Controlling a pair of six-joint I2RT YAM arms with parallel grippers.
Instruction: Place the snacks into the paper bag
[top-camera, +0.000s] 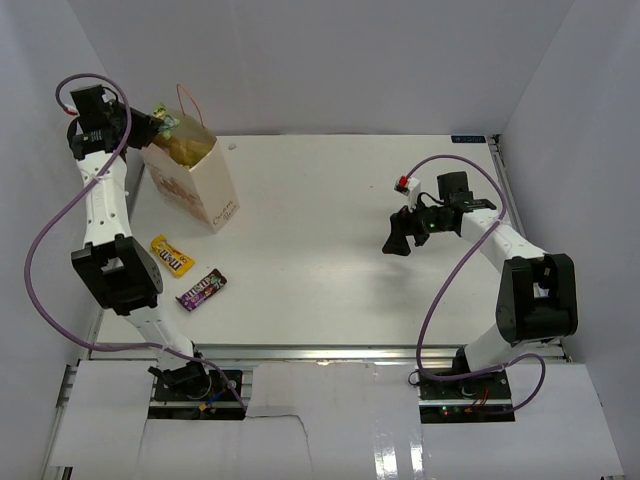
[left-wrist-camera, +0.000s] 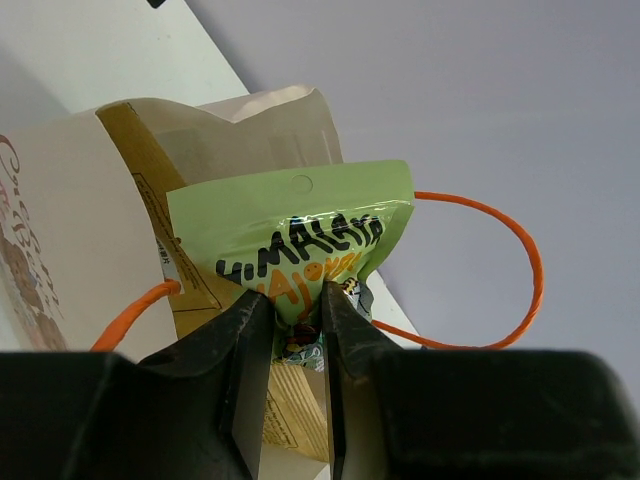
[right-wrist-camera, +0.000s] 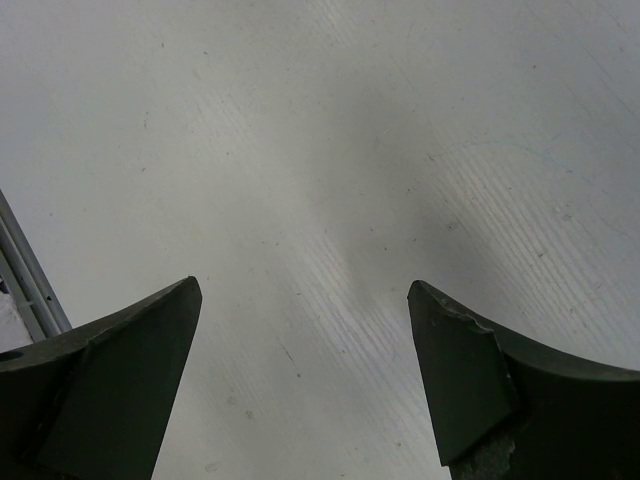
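Top external view shows the left arm reaching to the far left corner of the white table (top-camera: 340, 220), where its left gripper (top-camera: 160, 122) hangs over the open mouth of the cream paper bag (top-camera: 205, 195). Left wrist view shows the two dark fingers (left-wrist-camera: 245, 350) pinching the lower edge of a green packet (left-wrist-camera: 300, 225), which stands above the bag's mouth with its black and orange lettering facing the camera. An orange string handle (left-wrist-camera: 525, 260) loops out beside the packet. The bag stands upright on the table, and something yellowish shows inside its top, too unclear to name. A yellow packet (top-camera: 172, 254) and a dark purple candy pack (top-camera: 202, 289) lie flat on the table near the left arm, just apart from each other and in front of the bag. Across the table, well apart, the right gripper (top-camera: 398, 235) hovers above bare tabletop with its jaws spread wide, holding nothing.
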